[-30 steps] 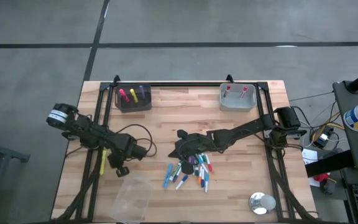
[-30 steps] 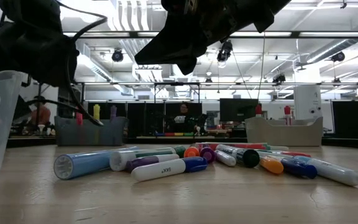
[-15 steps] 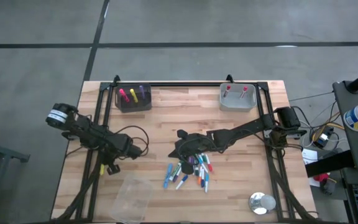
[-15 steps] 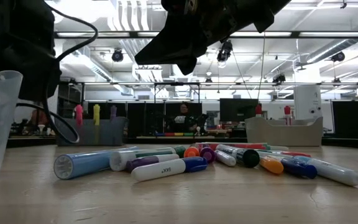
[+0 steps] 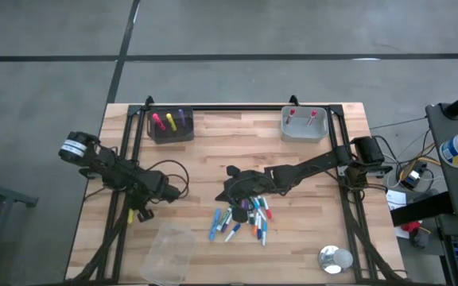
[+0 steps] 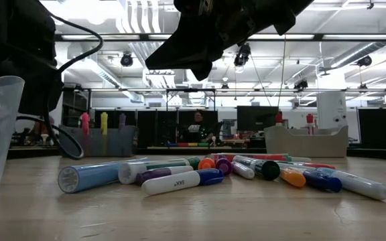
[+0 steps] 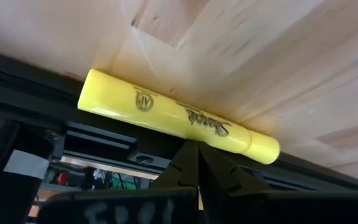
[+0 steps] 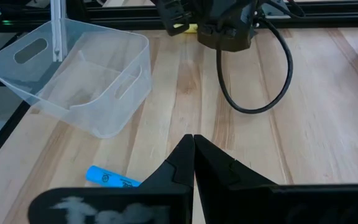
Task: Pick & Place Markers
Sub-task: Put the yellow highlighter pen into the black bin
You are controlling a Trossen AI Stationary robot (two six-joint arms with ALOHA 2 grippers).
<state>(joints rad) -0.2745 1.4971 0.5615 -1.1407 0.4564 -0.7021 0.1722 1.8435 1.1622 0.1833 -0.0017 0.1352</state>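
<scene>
Left gripper (image 7: 194, 144) jaws clenched, empty, yellow marker (image 7: 176, 118) just beyond tips at surface (image 7: 260, 56) edge, right gripper (image 8: 193, 142) jaws clenched, empty, above markers (image 5: 243, 219) pile, clear bin (image 8: 73, 74) ahead.

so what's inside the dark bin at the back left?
The dark bin holds three upright markers: pink, yellow and purple. Only their upper ends show; the bin's wall hides their lower ends and the bin floor.
</scene>
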